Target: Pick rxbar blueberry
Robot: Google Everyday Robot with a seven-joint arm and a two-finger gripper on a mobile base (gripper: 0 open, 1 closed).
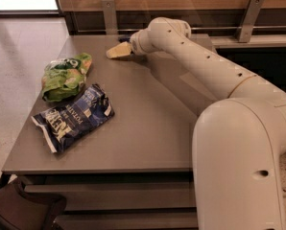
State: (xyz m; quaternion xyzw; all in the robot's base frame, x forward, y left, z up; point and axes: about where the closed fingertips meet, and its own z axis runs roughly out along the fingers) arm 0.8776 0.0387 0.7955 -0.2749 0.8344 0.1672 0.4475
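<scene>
Grasping is the step in hand: the arm stretches across the desk, and the hand is down at the desk top near the far edge, well apart from the green snack bag and the blue chip bag. The rxbar blueberry appears as a small dark sliver just behind the hand (mostly hidden by the wrist), not yet lifted. Whether the hand is released or clenched, I cannot tell. Next, I judge, it must get a firm hold on the bar without nudging it off the edge.
</scene>
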